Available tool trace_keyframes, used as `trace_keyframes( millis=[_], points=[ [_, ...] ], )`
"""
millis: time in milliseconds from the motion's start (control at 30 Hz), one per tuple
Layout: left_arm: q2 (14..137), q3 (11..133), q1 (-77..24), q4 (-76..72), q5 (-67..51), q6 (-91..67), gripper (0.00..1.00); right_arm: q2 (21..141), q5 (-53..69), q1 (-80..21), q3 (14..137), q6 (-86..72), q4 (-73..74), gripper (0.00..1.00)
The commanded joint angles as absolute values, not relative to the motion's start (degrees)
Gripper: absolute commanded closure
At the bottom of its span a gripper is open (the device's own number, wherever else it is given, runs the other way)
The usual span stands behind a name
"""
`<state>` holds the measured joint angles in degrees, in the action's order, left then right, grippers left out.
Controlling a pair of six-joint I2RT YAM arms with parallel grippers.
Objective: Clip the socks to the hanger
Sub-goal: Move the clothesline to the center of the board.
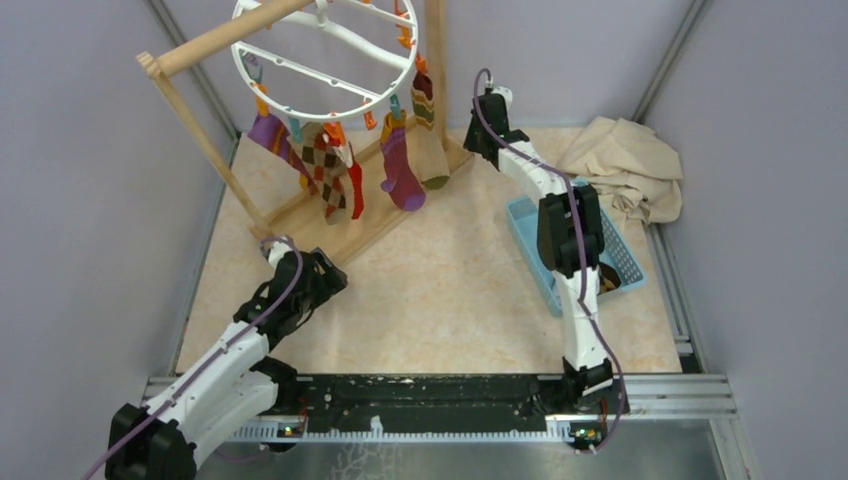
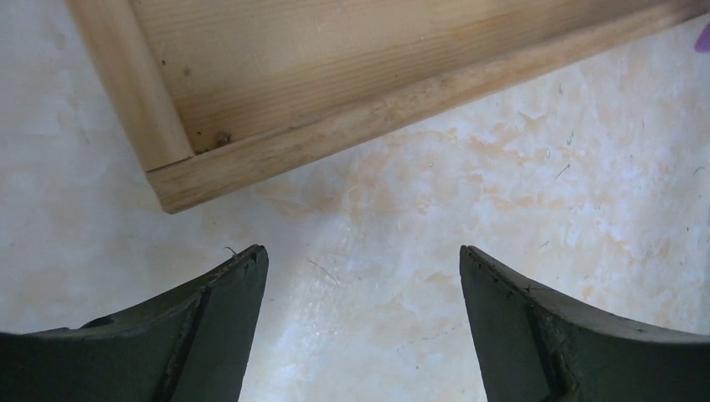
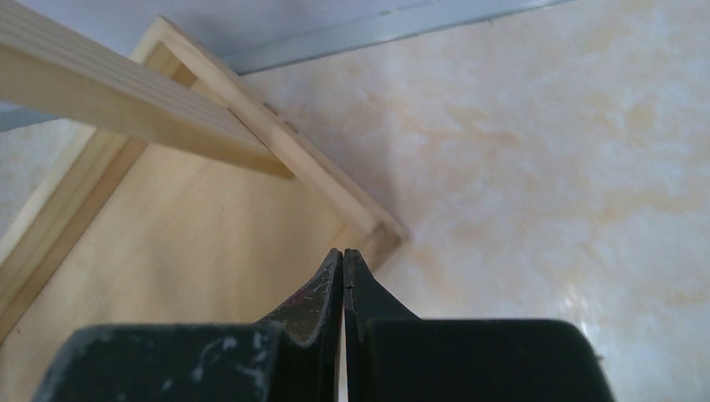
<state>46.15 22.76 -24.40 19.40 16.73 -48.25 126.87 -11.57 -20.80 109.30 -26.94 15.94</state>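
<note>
Jaws: left gripper (image 2: 360, 255) wide, empty, low by wooden frame (image 2: 335, 84); right gripper (image 3: 343, 261) pressed together, empty, beside hanger (image 1: 300, 68). Socks (image 1: 400, 165) hang pegged, so both arms probably there to shift or straighten the stand.

Socks (image 1: 400, 170) hang under hanger (image 1: 300, 67) on wooden frame (image 1: 220, 38), far L; basket (image 1: 522, 232) R, cloth (image 1: 625, 160) behind it.

Hanger (image 1: 320, 75) top beyond upper edge.

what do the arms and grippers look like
Both arms, left arm and right arm, have white links with black joint housings, and a purple cable runs along each. The left gripper and right gripper have dark, tapered fingers; the right's base is flecked with pale scuffs.
</note>
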Motion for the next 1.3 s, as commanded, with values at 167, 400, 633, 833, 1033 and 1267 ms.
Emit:
trace_keyframes(
  millis=[167, 400, 633, 833, 1033, 1267],
  points=[
    [45.4, 23.7, -24.7, 24.2, 22.9, -53.2, 0.07, 141.5, -1.2, -21.8, 128.0, -24.0, 17.3, 1.00],
    [45.4, 23.5, -24.6, 25.4, 24.5, -53.7, 0.06, 143.7, -0.6, -22.6, 128.4, -20.6, 18.5, 1.00],
    [46.7, 23.1, -24.6, 24.7, 29.9, -53.5, 0.02, 139.8, -8.1, -25.5, 119.1, -8.4, 20.7, 1.00],
    [53.7, 24.0, -24.0, 21.6, 27.8, -53.5, 0.02, 136.6, -11.0, -25.5, 109.4, -6.7, 20.7, 1.00],
    [63.8, 26.1, -23.8, 17.7, 25.8, -52.8, 0.02, 134.1, -10.3, -25.5, 102.0, -7.1, 19.5, 1.00],
    [67.8, 28.5, -20.7, 14.1, 24.2, -49.9, 0.02, 129.3, -8.5, -25.5, 93.2, -9.3, 17.8, 1.00]
  ],
)
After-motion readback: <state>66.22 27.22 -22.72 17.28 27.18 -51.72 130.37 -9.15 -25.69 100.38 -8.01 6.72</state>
